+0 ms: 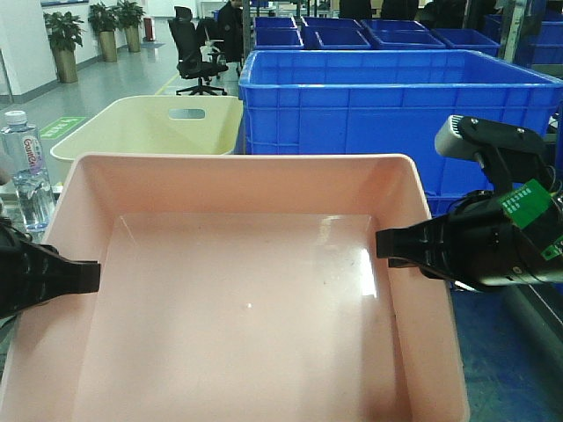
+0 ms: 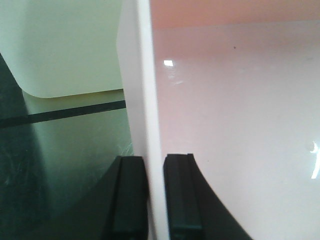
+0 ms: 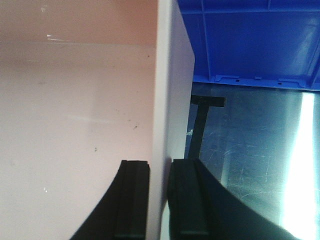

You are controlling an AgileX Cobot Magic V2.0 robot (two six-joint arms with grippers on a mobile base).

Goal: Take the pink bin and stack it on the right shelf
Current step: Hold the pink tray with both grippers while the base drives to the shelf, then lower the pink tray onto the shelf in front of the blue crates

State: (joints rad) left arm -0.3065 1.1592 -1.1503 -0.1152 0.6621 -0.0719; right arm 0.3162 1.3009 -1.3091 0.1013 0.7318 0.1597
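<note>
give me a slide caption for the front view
Left hand and right hand pinch opposite walls of the pink bin, cream tub and blue crate behind it

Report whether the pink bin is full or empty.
Empty. The pink bin shows a bare glossy floor in the front view, and both wrist views show only smooth inner surface.

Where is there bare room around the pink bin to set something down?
Bare glossy surface shows right of the pink bin, up to the blue crate, and a strip left of it before the cream tub. Behind the bin, tub and crate crowd side by side.
</note>
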